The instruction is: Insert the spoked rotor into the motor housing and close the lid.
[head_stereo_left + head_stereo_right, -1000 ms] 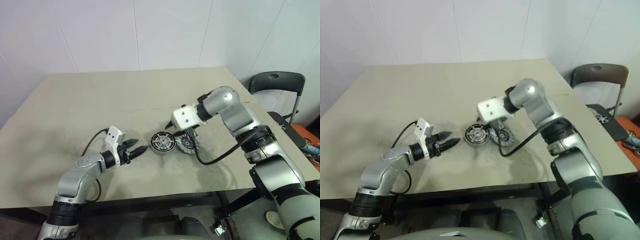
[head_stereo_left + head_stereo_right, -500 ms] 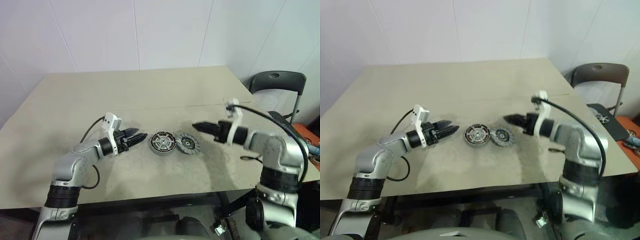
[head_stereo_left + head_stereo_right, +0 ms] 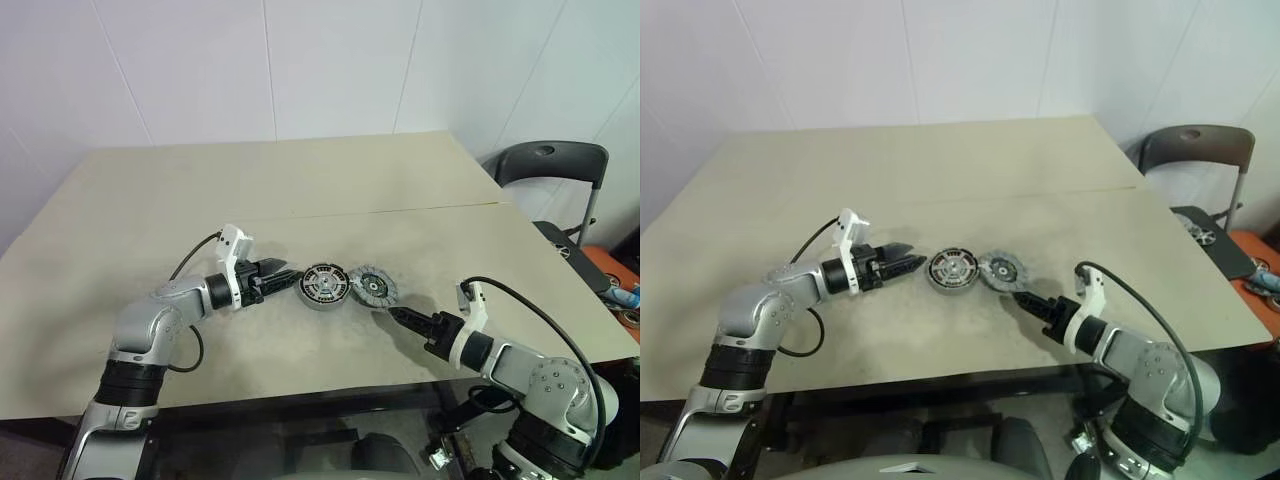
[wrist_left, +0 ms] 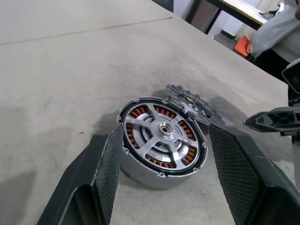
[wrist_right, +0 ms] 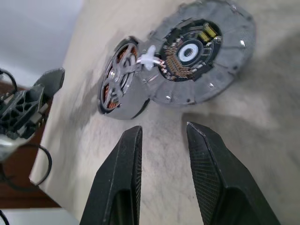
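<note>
Motor housing (image 3: 325, 285) is sitting near the middle of the beige worktop (image 3: 300, 190), and I am reading the scene from my left across to my right. I am seeing the left pincer (image 3: 287, 277) hovering just beside the housing on its left side, its two black fingers (image 4: 110, 161) spread apart and empty; in the left wrist view they are flanking the housing without clearly touching it. Inside the housing the spoked rotor (image 4: 161, 140) is lying flat, its silver spokes running from the central hub over the coppery coils. Just to the right, the lid (image 3: 374, 287) is resting against the housing's rim, slightly tilted, with its inner face and circuit parts turned up; a short white wire is bridging the two in the right wrist view. Further right and nearer to me, the right pincer (image 3: 400, 316) is pointing toward the lid, close to it but apart, its fingers (image 5: 124, 173) parted a little and gripping nothing. A dark chair (image 3: 550, 170) is standing beyond the worktop's right edge.
</note>
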Robot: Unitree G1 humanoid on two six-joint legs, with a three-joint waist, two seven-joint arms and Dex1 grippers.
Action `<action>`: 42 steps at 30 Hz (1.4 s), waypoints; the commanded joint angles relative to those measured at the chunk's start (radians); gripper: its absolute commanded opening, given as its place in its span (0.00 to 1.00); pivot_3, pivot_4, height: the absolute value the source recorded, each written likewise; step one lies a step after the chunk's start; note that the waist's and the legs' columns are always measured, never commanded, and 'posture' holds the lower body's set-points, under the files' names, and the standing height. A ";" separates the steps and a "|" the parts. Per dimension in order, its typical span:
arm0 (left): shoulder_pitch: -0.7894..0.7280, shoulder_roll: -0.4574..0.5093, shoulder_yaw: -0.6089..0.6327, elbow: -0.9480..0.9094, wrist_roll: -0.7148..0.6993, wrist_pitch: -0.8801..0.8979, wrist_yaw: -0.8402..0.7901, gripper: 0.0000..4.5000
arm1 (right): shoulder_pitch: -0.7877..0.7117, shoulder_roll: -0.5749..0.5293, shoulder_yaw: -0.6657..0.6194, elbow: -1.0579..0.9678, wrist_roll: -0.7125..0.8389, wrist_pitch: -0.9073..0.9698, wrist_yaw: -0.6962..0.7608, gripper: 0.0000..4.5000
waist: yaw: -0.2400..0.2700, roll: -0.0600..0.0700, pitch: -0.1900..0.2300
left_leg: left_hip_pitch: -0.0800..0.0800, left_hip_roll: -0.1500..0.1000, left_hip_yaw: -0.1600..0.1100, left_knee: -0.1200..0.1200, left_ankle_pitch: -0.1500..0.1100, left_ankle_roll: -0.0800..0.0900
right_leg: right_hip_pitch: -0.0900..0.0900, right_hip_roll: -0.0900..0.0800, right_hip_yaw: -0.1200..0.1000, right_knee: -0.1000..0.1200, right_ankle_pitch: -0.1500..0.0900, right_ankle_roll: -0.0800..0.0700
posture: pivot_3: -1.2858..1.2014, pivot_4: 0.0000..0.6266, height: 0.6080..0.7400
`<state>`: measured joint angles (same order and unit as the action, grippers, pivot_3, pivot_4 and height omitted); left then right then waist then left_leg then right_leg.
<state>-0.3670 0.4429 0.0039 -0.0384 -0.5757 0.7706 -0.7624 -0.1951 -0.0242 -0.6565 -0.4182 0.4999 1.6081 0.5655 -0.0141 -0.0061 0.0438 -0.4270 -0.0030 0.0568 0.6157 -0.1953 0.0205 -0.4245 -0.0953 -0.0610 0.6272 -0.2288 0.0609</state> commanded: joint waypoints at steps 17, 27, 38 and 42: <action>0.008 0.044 0.015 -0.024 0.001 -0.006 -0.030 0.68 | -0.020 0.121 -0.115 0.019 0.119 0.006 -0.166 0.82 | 0.002 0.001 0.000 | -0.003 0.000 -0.001 -0.005 0.000 0.001 | 0.000 0.000 0.000 -0.010 0.000 0.000 | 0.52 0.00 1.00; 0.007 0.031 -0.004 -0.039 0.007 -0.003 -0.015 0.68 | -0.034 0.147 -0.105 0.079 0.112 -0.040 -0.242 0.82 | -0.001 0.001 0.000 | -0.002 0.000 -0.001 -0.005 -0.001 0.001 | 0.000 0.000 -0.001 -0.011 0.000 0.000 | 0.52 0.00 1.00; 0.007 0.016 -0.018 -0.033 0.019 -0.015 -0.007 0.68 | -0.041 0.165 0.034 0.114 0.108 -0.160 -0.338 0.82 | 0.003 -0.001 -0.003 | -0.015 0.020 0.011 -0.011 -0.001 0.000 | -0.002 0.010 -0.003 -0.008 0.008 -0.004 | 0.52 0.00 1.00; 0.006 0.008 -0.018 -0.035 0.020 -0.014 -0.003 0.68 | -0.045 0.147 0.056 0.125 0.116 -0.201 -0.350 0.82 | 0.001 0.000 0.000 | 0.005 0.030 0.047 -0.021 0.000 -0.001 | -0.013 0.005 0.010 0.018 -0.026 -0.007 | 0.52 0.00 1.00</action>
<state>-0.3477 0.4521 -0.0187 -0.0423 -0.5561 0.7720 -0.7635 -0.2457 0.0988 -0.6048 -0.3115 0.6180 1.4380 0.2459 -0.0126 -0.0064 0.0442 -0.4218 0.0266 0.0922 0.6042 -0.1954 0.0197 -0.4344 -0.0908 -0.0585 0.6415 -0.2519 0.0491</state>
